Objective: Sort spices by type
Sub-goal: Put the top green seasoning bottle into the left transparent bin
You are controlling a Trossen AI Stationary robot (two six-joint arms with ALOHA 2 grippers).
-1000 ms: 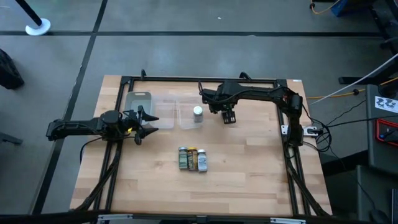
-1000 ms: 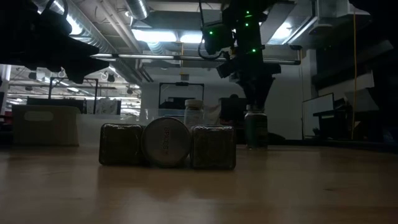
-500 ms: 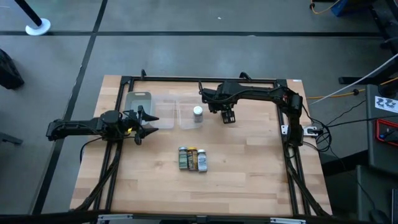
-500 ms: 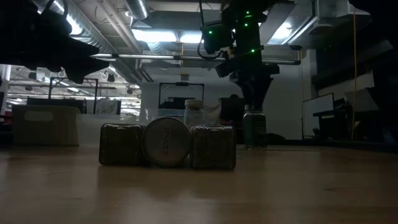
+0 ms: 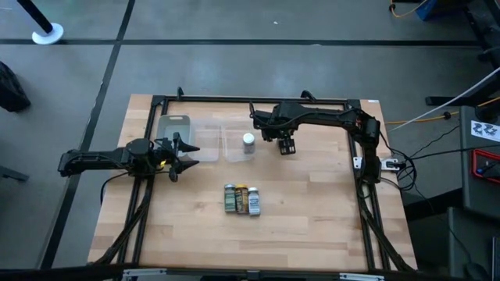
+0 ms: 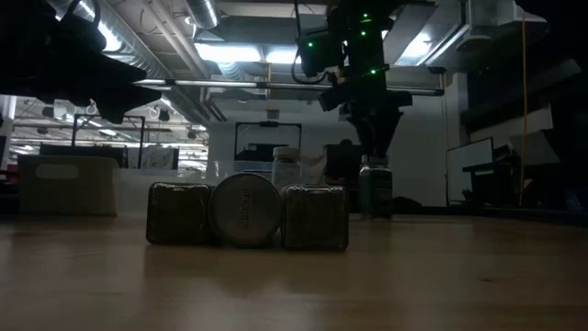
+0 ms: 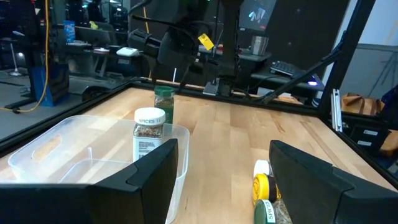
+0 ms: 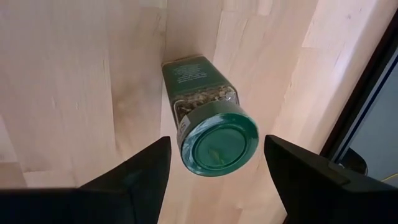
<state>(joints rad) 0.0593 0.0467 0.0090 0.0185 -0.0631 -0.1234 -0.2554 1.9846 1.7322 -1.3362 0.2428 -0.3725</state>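
Note:
A green-lidded spice jar [image 8: 208, 121] stands upright on the table's far right part, also seen in the low view [image 6: 375, 188]. My right gripper [image 8: 217, 140] hangs open right above it, pointing down, one finger on each side of the lid with a gap on both sides. A white-lidded jar [image 5: 248, 141] stands upright in a clear container [image 5: 233, 151]. Three more jars [image 5: 241, 199] lie side by side mid-table, with a green, a yellow and a white lid. My left gripper [image 5: 186, 153] waits open at the table's left, level, pointing right.
A second clear container [image 5: 173, 127] sits at the table's far left, beside the one with the jar. A black frame [image 5: 258, 100] runs around the table edge. Bare wood lies between the lying jars and the near edge.

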